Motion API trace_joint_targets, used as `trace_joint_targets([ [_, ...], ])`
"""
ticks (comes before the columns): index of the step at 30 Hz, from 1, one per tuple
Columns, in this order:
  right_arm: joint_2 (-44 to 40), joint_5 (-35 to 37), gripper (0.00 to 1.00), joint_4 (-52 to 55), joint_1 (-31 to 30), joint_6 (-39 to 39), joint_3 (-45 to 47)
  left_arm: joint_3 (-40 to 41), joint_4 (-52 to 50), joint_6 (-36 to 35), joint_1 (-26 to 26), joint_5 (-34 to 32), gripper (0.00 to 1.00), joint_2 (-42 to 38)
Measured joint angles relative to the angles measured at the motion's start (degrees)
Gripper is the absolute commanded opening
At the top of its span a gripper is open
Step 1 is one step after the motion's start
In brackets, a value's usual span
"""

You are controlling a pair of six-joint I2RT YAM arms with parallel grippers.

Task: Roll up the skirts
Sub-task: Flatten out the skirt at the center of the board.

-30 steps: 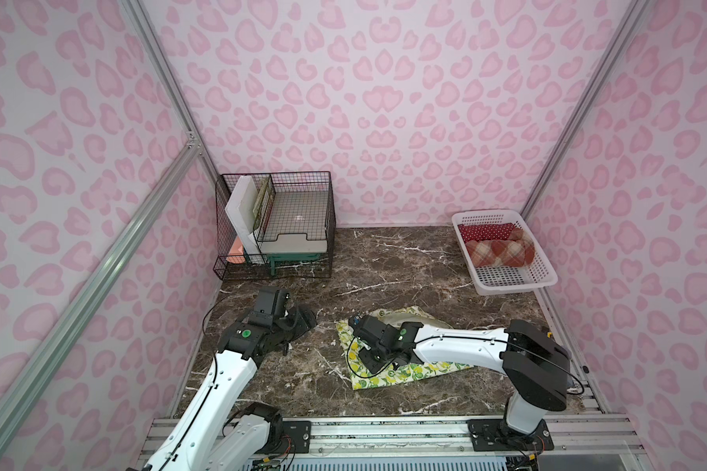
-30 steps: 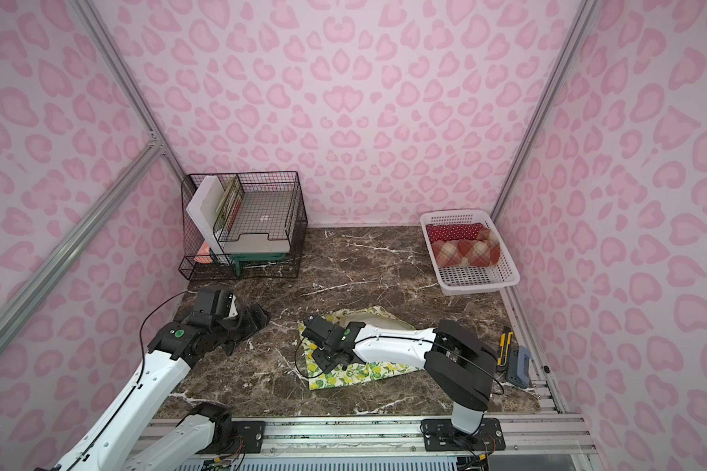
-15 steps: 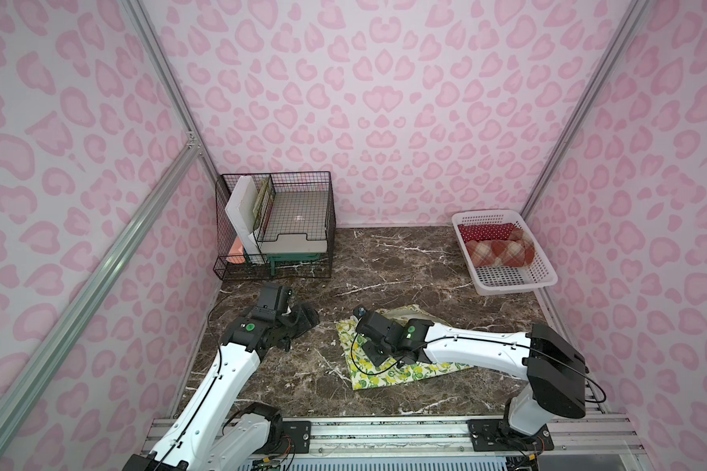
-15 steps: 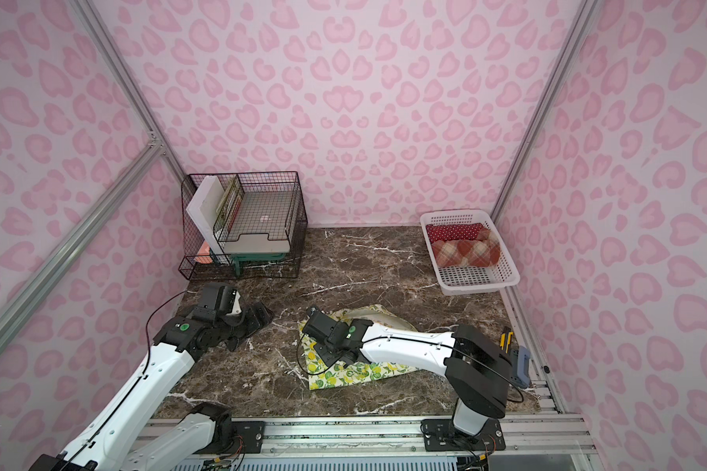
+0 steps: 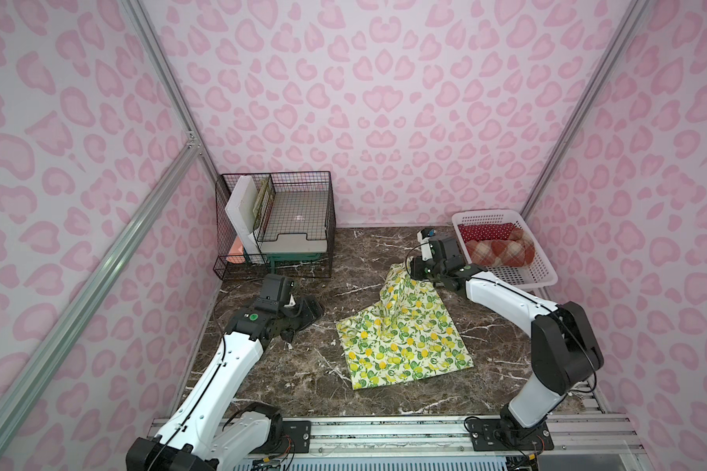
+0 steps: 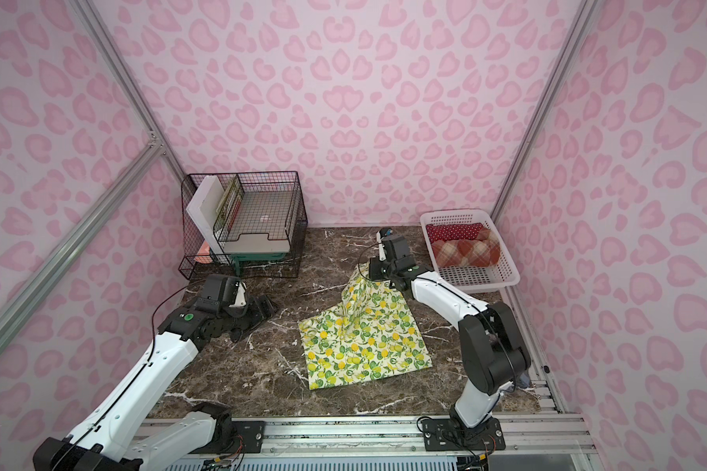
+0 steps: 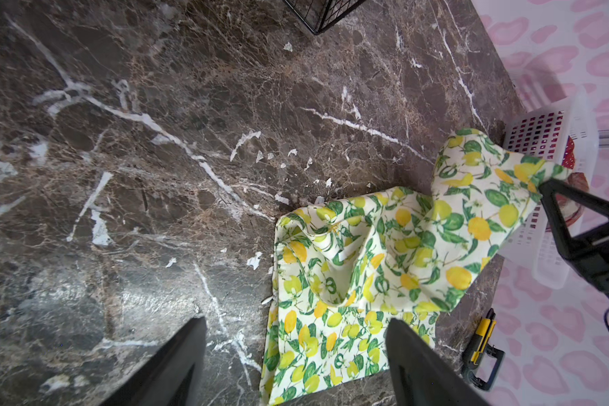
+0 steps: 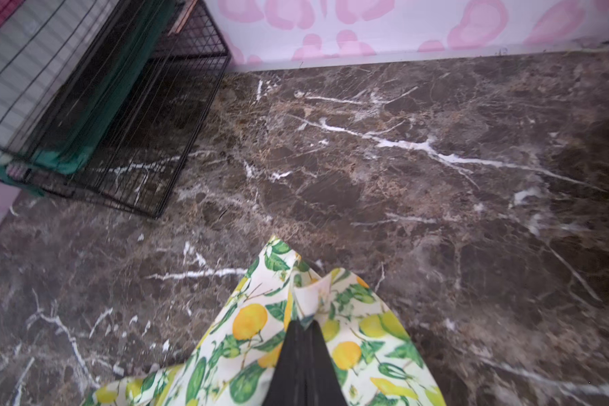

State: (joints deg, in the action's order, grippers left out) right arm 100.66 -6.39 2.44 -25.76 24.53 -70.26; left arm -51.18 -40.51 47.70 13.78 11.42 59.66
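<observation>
The cream lemon-print skirt [image 5: 401, 338] [image 6: 364, 342] lies spread on the marble table, with one corner pulled up into a peak toward the back right. My right gripper [image 5: 405, 270] [image 6: 366, 272] [image 8: 301, 325] is shut on that raised corner. My left gripper [image 5: 313, 306] [image 6: 267, 304] [image 7: 296, 323] hangs open and empty just left of the skirt [image 7: 366, 267]. The red polka-dot skirt [image 5: 486, 231] and the plaid skirt [image 5: 501, 253] lie rolled in the white basket [image 5: 521, 283].
A black wire rack [image 5: 278, 220] [image 8: 102, 116] holding boards and trays stands at the back left. A yellow and black tool [image 7: 482, 348] lies by the table's right edge. Pink patterned walls close in on three sides.
My right gripper has shut on the lemon skirt's edge and carried it up and toward the back right, opening the cloth out. The left arm has shifted only slightly.
</observation>
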Motion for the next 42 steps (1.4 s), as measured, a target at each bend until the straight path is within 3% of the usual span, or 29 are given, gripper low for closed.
trace_joint_targets([
  [4,8.3,-7.6,0.00,-5.8,4.3,4.5,-4.5,0.8,0.8,0.2,0.0,0.3,0.83,0.5],
  [5,11.2,-9.5,0.14,-6.5,5.4,6.0,-7.1,1.0,1.0,0.4,0.0,0.3,0.83,0.7],
  [6,13.7,-10.8,0.34,-7.4,6.1,7.3,-9.4,1.1,1.2,0.4,0.0,0.3,0.84,0.9],
  [8,17.0,-12.3,0.36,-7.3,6.9,8.5,-13.7,1.2,1.9,0.7,0.0,0.2,0.83,1.2],
  [12,17.9,-12.3,0.52,-6.7,5.9,7.7,-18.6,1.4,3.4,1.7,0.0,0.0,0.84,2.8],
  [16,15.3,-6.6,0.54,-1.2,4.8,5.2,-20.6,1.2,5.9,2.8,0.6,-0.2,0.84,6.3],
  [20,6.5,-2.0,0.54,-0.1,3.8,4.6,-8.7,-2.8,7.5,2.9,4.3,-1.0,0.83,13.7],
  [27,-8.3,2.2,0.53,1.6,0.9,5.1,13.3,-15.2,11.2,-0.2,13.9,-1.3,0.71,32.8],
  [30,-14.0,3.5,0.53,1.7,-0.2,5.9,19.8,-17.3,12.8,-1.1,15.2,-1.0,0.65,38.1],
  [37,-24.1,6.3,0.52,3.1,-0.5,6.7,27.5,-21.9,17.2,-1.1,16.1,-0.7,0.62,46.3],
  [39,-25.2,7.1,0.52,3.7,-0.5,6.5,28.6,-23.3,17.9,-0.4,16.2,-0.3,0.57,48.2],
  [42,-26.6,7.8,0.51,4.3,-0.3,6.3,30.1,-25.6,18.9,0.2,16.9,-0.1,0.43,51.4],
])
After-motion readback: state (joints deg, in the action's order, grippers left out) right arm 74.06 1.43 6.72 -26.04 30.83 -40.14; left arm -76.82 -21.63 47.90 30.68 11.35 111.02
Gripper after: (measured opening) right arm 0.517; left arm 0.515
